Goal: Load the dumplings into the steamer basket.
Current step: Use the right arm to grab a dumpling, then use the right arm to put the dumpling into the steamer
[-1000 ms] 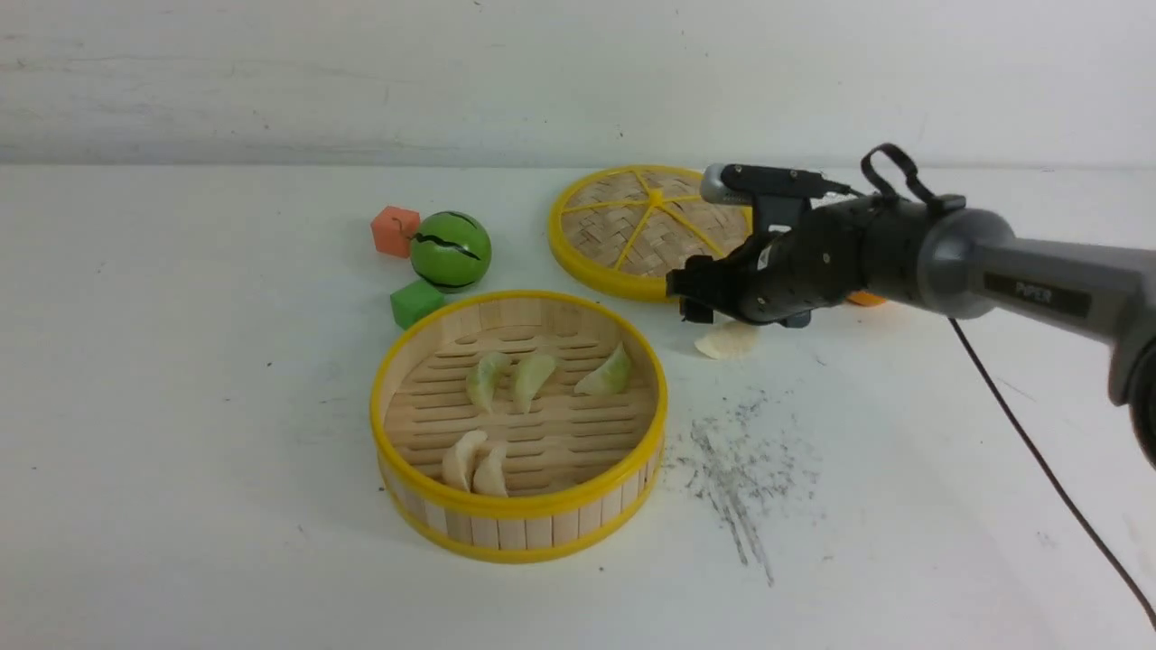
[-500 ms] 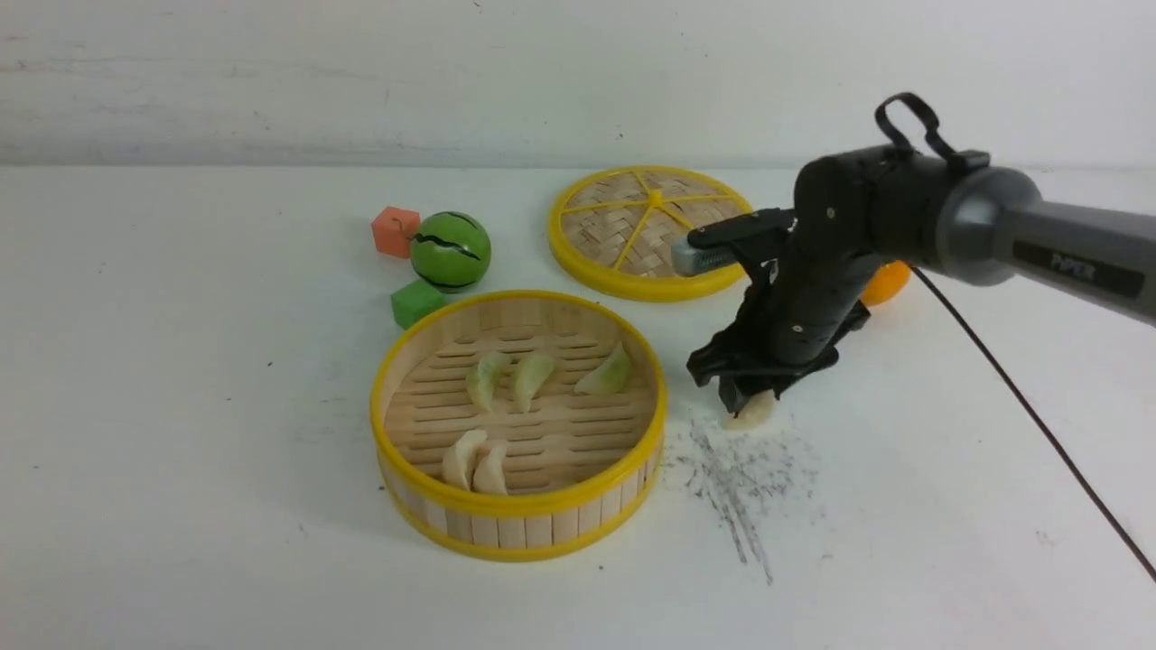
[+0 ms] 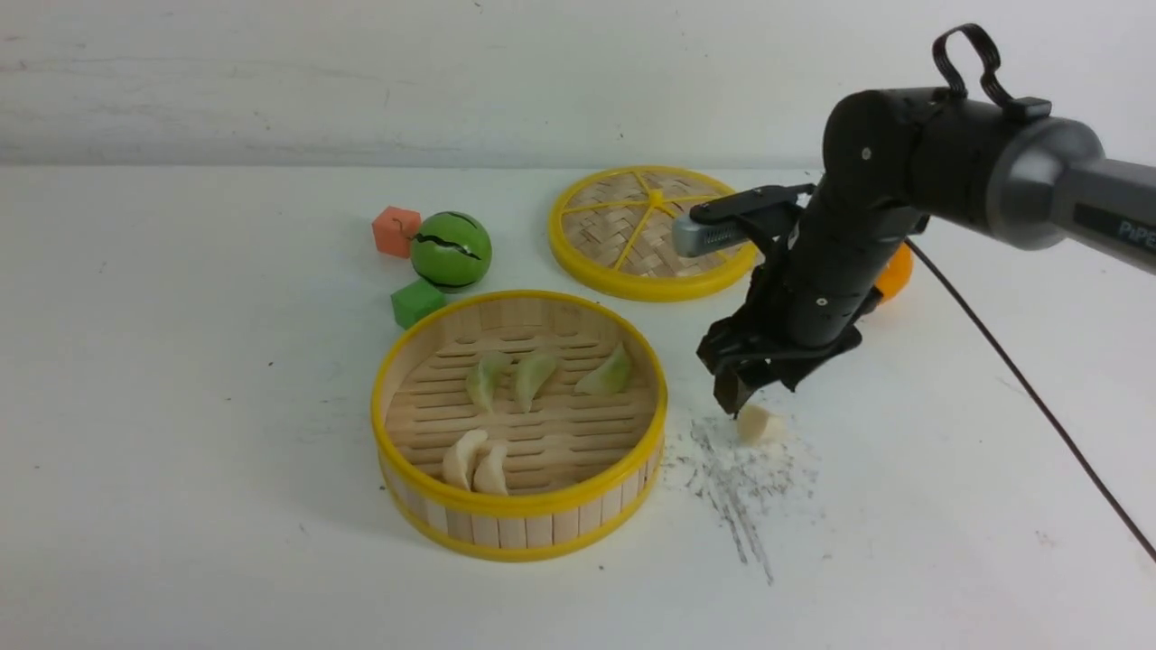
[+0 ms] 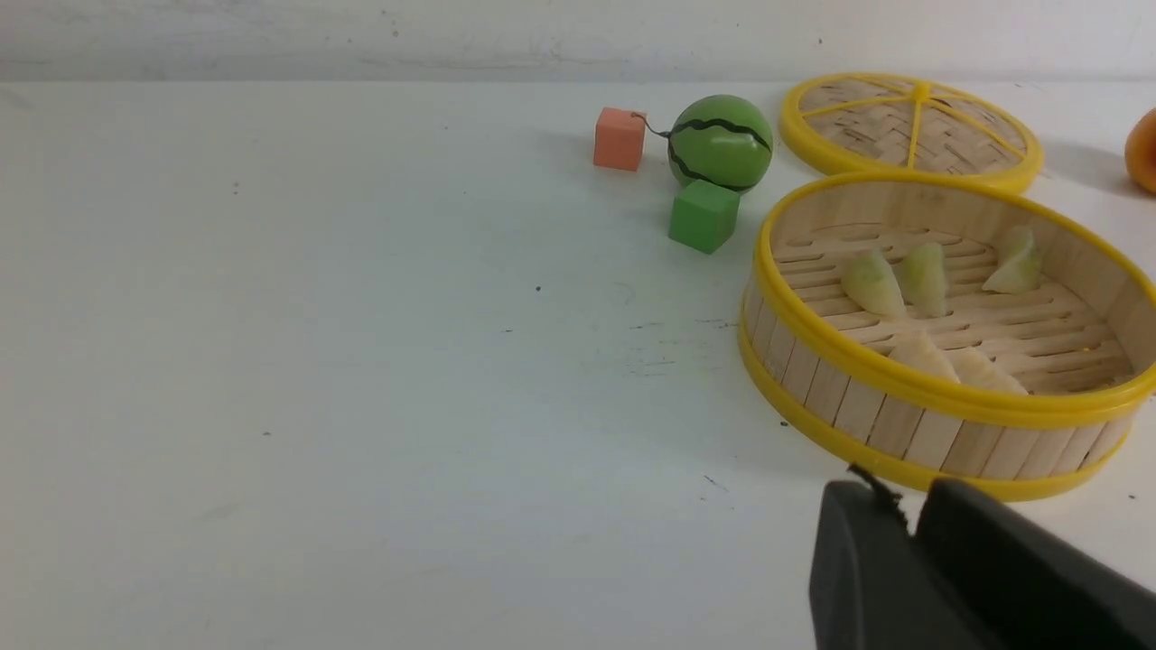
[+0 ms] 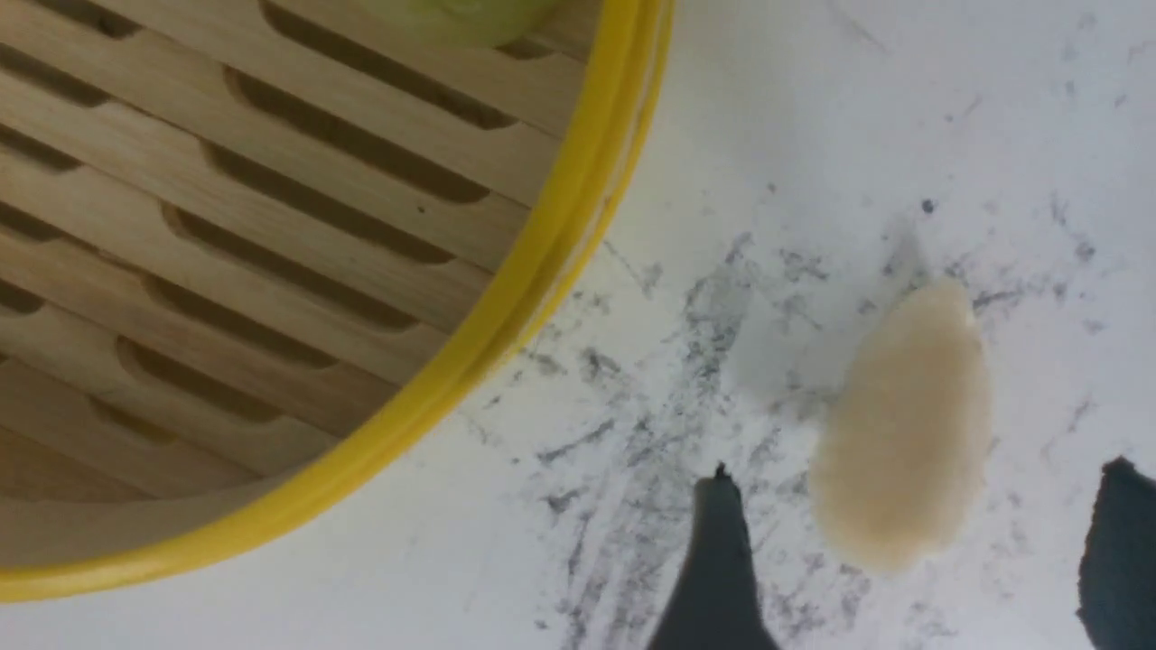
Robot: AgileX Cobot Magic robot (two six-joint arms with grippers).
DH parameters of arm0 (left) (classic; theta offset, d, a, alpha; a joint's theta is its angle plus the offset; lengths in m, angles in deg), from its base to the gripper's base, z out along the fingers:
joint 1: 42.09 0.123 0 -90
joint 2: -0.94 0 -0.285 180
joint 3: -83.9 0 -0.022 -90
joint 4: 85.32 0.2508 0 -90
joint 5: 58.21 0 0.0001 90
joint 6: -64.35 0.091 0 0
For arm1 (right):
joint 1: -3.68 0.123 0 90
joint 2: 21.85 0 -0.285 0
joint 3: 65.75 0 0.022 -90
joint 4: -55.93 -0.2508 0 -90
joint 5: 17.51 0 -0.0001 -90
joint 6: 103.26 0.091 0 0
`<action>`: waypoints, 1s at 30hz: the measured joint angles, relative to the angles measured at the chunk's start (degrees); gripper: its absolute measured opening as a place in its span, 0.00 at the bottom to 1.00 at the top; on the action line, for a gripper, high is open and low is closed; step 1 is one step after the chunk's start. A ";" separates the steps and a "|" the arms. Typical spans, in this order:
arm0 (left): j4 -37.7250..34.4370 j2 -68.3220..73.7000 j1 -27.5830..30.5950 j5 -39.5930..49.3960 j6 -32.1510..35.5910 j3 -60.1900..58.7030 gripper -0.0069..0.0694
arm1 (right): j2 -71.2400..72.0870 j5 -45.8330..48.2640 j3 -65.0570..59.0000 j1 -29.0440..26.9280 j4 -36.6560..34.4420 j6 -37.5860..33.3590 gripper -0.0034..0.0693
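Entry for you, operator:
- Loose cream dumpling point(image 3: 759, 424): on the desk point(image 3: 181, 451) directly under the right gripper point(image 3: 745, 393), between its spread jaws and touching neither.
- Steamer basket point(image 3: 519, 533): left of that gripper, holding three green dumplings point(image 3: 533, 379) and two cream ones point(image 3: 476, 462).
- Left gripper point(image 4: 903, 506): jaws together, empty, well away from the basket.

Steamer basket point(image 3: 519, 533) — slatted wood (smooth yellow rims); table point(image 3: 181, 406) matt.

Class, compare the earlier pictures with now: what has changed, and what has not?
The right claw tipped downward; the cream dumpling shifted nearer the robot and lies loose beneath the open claw. The steamer basket and its five dumplings stayed put.
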 joint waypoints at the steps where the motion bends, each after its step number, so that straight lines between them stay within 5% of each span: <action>1: 0.00 0.00 0.00 0.00 0.00 0.00 0.20 | 0.00 0.05 0.00 -0.32 0.30 1.47 0.74; 12: 0.00 0.00 0.00 0.00 0.00 0.00 0.20 | -3.72 -0.26 0.00 -2.30 0.07 9.81 0.71; 20: 0.00 0.00 0.00 0.00 0.00 0.00 0.20 | -7.37 -3.00 0.00 -0.99 0.61 13.80 0.44; 30: 0.00 0.00 0.00 0.00 0.00 0.00 0.20 | -1.73 -0.80 0.00 0.10 0.32 14.23 0.44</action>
